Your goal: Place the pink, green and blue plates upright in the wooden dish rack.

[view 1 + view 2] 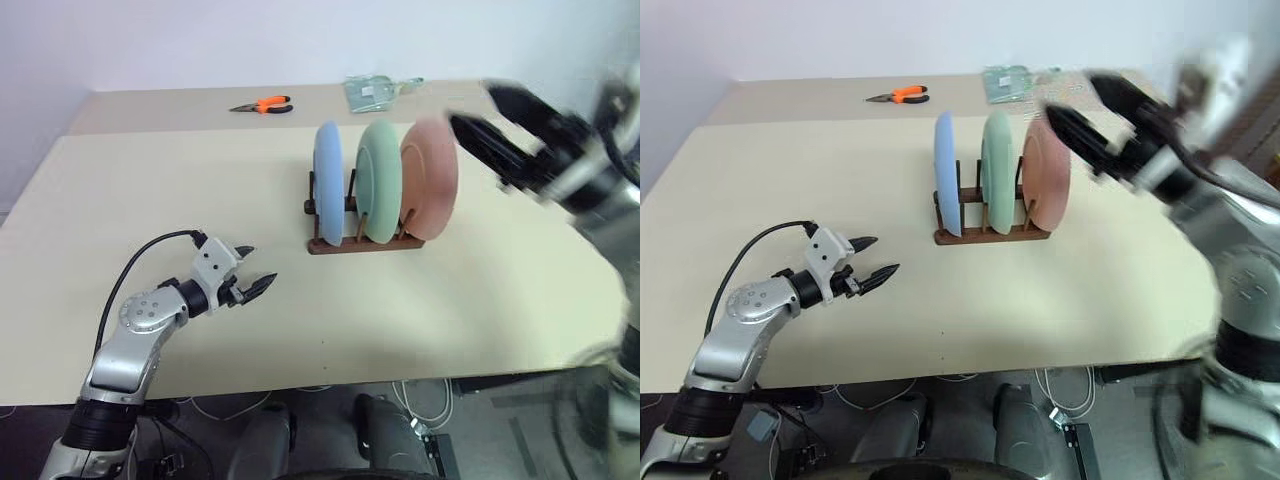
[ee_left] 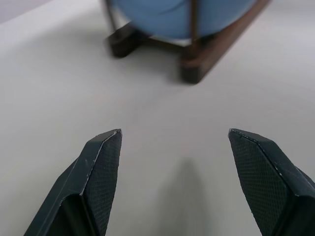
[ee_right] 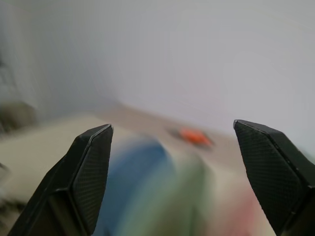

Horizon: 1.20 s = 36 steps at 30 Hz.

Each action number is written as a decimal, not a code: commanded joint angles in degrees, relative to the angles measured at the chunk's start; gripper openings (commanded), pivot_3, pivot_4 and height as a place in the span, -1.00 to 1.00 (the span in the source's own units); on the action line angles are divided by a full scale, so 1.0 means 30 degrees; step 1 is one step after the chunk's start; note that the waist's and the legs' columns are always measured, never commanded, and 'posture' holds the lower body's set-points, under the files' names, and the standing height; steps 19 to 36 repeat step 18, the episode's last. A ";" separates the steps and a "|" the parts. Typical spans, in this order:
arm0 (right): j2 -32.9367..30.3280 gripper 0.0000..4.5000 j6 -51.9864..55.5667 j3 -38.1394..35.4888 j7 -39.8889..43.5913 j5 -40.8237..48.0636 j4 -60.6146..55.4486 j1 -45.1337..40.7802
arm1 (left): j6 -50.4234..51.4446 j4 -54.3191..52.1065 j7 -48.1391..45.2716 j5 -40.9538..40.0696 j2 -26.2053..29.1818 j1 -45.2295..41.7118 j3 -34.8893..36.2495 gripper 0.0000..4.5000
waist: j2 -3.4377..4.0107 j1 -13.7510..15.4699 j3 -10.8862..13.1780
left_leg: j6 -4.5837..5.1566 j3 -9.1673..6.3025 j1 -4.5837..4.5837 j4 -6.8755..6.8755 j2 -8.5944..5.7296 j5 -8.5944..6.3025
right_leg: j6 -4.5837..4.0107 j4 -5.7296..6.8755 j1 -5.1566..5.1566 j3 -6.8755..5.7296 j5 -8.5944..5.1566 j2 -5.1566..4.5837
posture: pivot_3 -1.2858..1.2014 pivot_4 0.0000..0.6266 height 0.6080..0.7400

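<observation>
Three plates stand upright in the dark wooden dish rack [image 1: 365, 243] mid-table: the blue plate [image 1: 328, 184] on the left, the green plate [image 1: 381, 181] in the middle, the pink plate [image 1: 431, 178] on the right. My right gripper [image 1: 480, 112] hovers open just right of and above the pink plate, apart from it, with nothing between its fingers [image 3: 91, 169]. My left gripper [image 1: 257, 268] is open low over the table, left of and nearer than the rack, empty. Its wrist view shows the rack's end [image 2: 197, 64] and the blue plate [image 2: 167, 19] ahead.
Orange-handled pliers [image 1: 264, 105] and a clear packet [image 1: 372, 92] lie at the table's far side. The beige table [image 1: 180, 190] has wide free room to the left of the rack. A black cable [image 1: 140, 258] loops off my left wrist.
</observation>
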 commanded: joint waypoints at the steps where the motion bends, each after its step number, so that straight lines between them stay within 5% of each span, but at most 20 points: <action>1: -0.0874 0.77 -0.1842 -0.0624 0.2696 -0.2241 0.1532 0.2495 | -0.0816 0.0471 0.0284 -0.0100 0.0185 -0.0299 0.1063 0.59 | 0.0013 -0.0027 0.0004 | 0.0001 0.0005 0.0007 -0.0003 0.0003 -0.0001 | 0.0000 0.0005 0.0001 0.0001 0.0001 0.0000 | 0.03 -0.52 1.00; 15: 0.1051 0.77 -0.9200 0.4634 0.4774 -0.9672 0.8990 0.1630 | -0.0511 -0.0925 0.1956 0.0010 -0.0088 0.1843 0.2119 0.59 | 0.0049 -0.0317 0.0027 | -0.0004 0.0099 0.0036 0.0014 0.0020 -0.0002 | -0.0008 0.0052 -0.0026 0.0052 0.0020 -0.0010 | 0.03 -0.52 1.00; 36: 0.1490 0.77 -0.9849 0.4822 0.4757 -1.0082 1.0101 0.0807 | -0.0508 -0.0992 0.2470 0.0220 -0.0347 0.1866 0.1963 0.59 | 0.0049 -0.0303 0.0027 | -0.0005 0.0086 0.0043 0.0035 0.0015 -0.0002 | -0.0004 0.0053 -0.0001 0.0049 0.0016 -0.0011 | 0.03 -0.52 1.00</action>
